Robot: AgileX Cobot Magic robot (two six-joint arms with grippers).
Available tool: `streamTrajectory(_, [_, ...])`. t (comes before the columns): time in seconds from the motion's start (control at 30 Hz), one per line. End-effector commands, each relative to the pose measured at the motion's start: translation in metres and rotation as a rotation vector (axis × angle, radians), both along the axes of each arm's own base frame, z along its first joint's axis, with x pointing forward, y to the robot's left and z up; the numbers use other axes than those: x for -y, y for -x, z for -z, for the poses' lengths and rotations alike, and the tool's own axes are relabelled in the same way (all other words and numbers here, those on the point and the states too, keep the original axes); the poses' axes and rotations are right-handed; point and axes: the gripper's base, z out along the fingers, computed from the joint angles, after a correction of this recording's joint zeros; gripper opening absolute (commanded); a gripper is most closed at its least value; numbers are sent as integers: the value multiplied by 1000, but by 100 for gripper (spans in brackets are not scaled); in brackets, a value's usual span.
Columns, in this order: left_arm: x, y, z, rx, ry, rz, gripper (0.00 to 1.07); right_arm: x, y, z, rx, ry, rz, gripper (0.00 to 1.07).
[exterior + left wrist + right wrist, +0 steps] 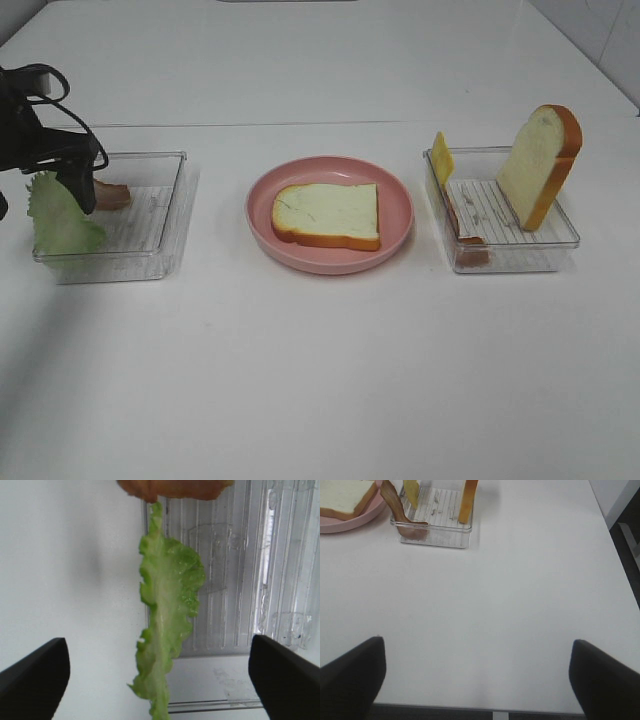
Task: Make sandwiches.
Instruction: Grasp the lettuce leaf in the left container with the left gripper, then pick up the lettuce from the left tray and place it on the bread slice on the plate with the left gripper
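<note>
Here the lettuce leaf (167, 625) stands on edge at the outer end of the left tray (150, 215), between the wide-apart fingers of the left hand (80, 188), which grip nothing. One bread slice (328, 215) lies flat on the pink plate (400, 195). The right hand (479, 677) hangs open and empty above the counter (495, 605), well apart from the right tray (437, 532).

Left arm (35, 130): black, cabled, entering the high view at 9 o'clock, wrist angled downward toward 5 o'clock. Left claw (157, 647): fingers (35, 680) spread wide, clamping nothing. Right claw (477, 647): fingers (350, 680) spread wide, empty, held aloft; visible in its wrist view only.
</note>
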Motion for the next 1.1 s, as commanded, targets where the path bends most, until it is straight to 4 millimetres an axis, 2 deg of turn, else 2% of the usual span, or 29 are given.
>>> streamTrajectory(0.03, [0, 1, 2, -5, 13, -10, 75, 0, 4, 1, 37, 10, 0, 96])
streamTrajectory(0.07, [0, 1, 2, -5, 13, -10, 75, 0, 4, 1, 37, 10, 0, 96])
streamTrajectory(0.1, [0, 1, 2, -6, 16, -17, 62, 0, 4, 1, 37, 10, 0, 96])
streamTrajectory(0.13, [0, 1, 2, -6, 16, -17, 62, 0, 4, 1, 37, 10, 0, 96])
streamTrajectory(0.17, [0, 1, 2, -6, 17, -17, 47, 0, 4, 1, 37, 10, 0, 96])
streamTrajectory(0.2, [0, 1, 2, -6, 18, -18, 37, 0, 4, 1, 37, 10, 0, 96])
streamTrajectory(0.23, [0, 1, 2, -6, 18, -18, 37, 0, 4, 1, 37, 10, 0, 96])
streamTrajectory(0.3, [0, 1, 2, -6, 18, -18, 1, 0, 4, 1, 37, 10, 0, 96])
streamTrajectory(0.83, [3, 5, 1, -58, 45, -59, 0, 0, 4, 1, 37, 10, 0, 96])
streamTrajectory(1.1, [14, 1, -19, -84, 112, -54, 0, 0, 4, 1, 37, 10, 0, 96])
